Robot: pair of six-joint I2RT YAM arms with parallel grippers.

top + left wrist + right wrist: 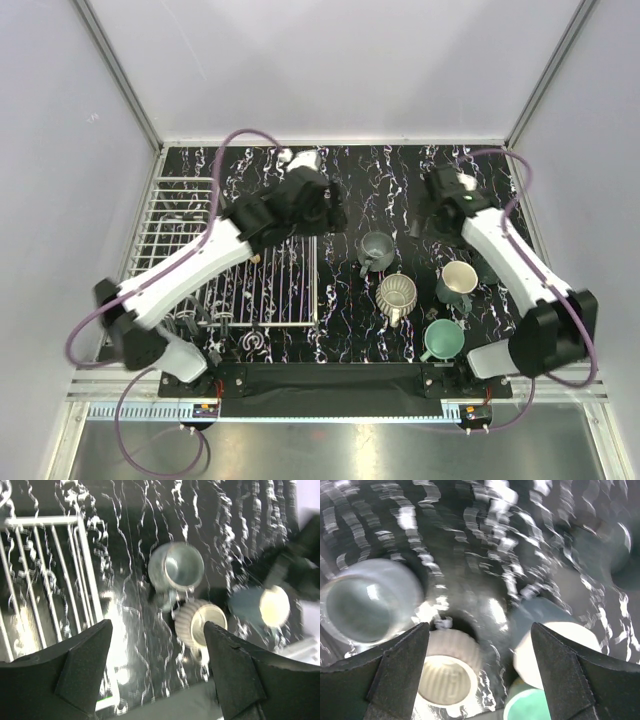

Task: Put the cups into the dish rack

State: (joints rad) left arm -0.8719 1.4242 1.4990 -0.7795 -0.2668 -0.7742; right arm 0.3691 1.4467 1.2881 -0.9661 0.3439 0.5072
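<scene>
The white wire dish rack (170,225) stands at the left; its edge shows in the left wrist view (45,575). Four cups stand on the dark marbled table to its right: a grey one (376,247), a ribbed grey-beige one (397,294), a grey-teal one with a pale inside (458,280) and a mint green one (441,340). My left gripper (333,212) is open and empty, above the table between rack and grey cup (176,567). My right gripper (432,215) is open and empty, over bare table behind the ribbed cup (447,675) and the grey-teal cup (555,640). A peach-tan cup shows in part on the rack, mostly hidden under my left arm.
Another dark cup (620,550) stands partly hidden by the right arm near the table's right side. White walls with metal frame posts (120,75) close in the table at the back and sides. The left arm lies across the rack's flat grid (270,285).
</scene>
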